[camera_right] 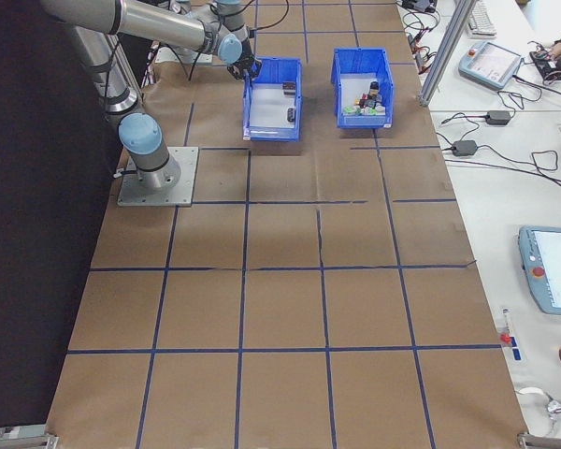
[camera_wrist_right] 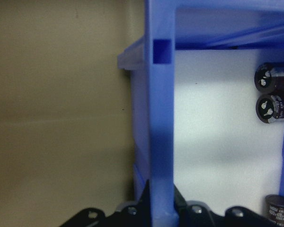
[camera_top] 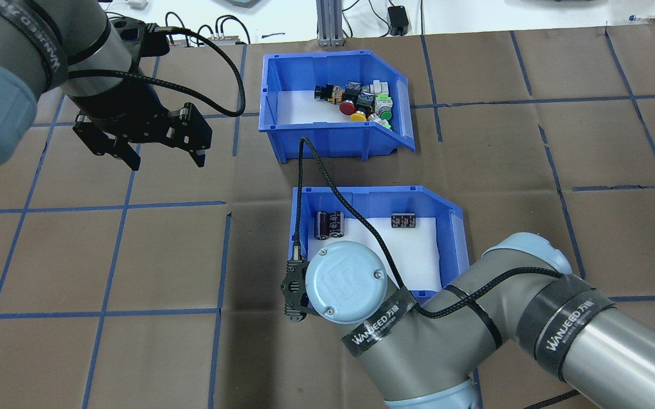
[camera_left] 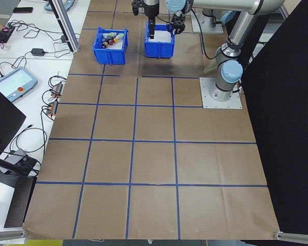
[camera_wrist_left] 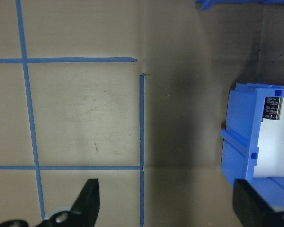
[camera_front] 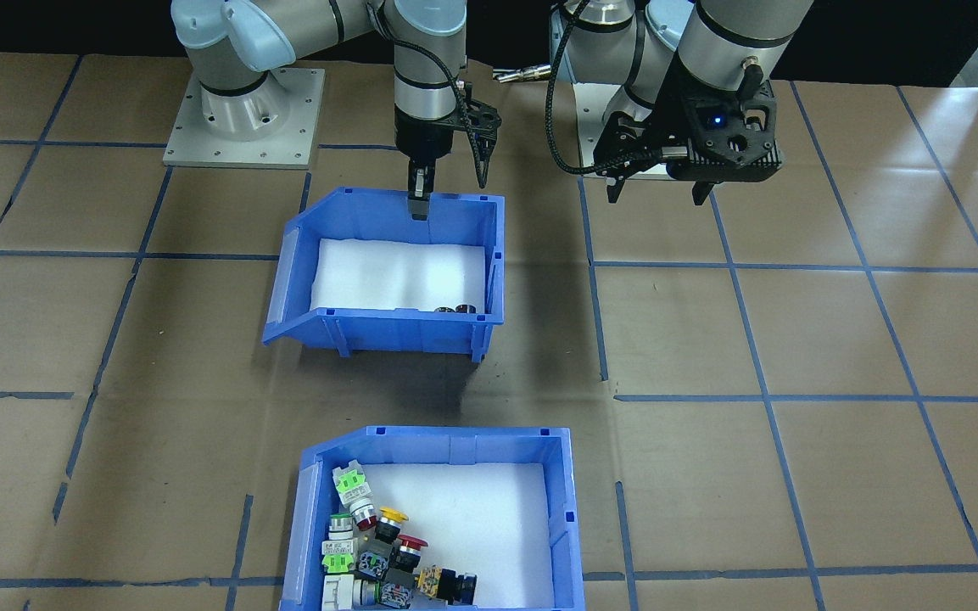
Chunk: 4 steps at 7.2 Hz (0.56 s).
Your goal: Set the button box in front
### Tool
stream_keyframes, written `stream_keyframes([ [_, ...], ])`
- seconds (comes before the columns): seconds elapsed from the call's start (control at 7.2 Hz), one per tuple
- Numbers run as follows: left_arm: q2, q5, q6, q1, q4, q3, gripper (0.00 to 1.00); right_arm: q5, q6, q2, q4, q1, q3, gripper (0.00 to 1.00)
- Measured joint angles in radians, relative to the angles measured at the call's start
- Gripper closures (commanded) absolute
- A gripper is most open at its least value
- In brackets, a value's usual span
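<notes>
A blue open-front button box (camera_top: 336, 133) sits in the upper middle of the overhead view, on the brown paper-covered table (camera_top: 134, 255) marked with blue tape lines. Its white foam liner carries a cluster of push buttons (camera_top: 358, 99), green, yellow, red and black, gathered toward its right side. In the front-facing view this box lies at the bottom centre, partly cut off by the frame edge.

Just below it in the overhead view stands a second blue bin (camera_top: 452, 227), near it but apart, holding a few black cylinders (camera_top: 329, 224) on white foam. The right gripper (camera_front: 419, 202) reaches straight down onto this bin's wall at the top of the front-facing view; the right wrist view shows the blue wall running between the two fingers, which are closed on it.

The left gripper (camera_top: 159, 156) hangs above bare table in the upper left of the overhead view, well apart from both bins, its fingers spread wide with nothing between them.
</notes>
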<state>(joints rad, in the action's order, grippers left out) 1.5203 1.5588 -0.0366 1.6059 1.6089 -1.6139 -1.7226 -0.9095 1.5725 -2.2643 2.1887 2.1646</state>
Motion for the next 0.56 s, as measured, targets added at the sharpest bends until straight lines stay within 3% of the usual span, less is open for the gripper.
stream_keyframes([
  [0.56, -0.007, 0.001, -0.008, 0.002, -0.021, -0.005, 0.00, 0.002, 0.003, 0.010, 0.005, -0.002, -0.014, 0.00],
])
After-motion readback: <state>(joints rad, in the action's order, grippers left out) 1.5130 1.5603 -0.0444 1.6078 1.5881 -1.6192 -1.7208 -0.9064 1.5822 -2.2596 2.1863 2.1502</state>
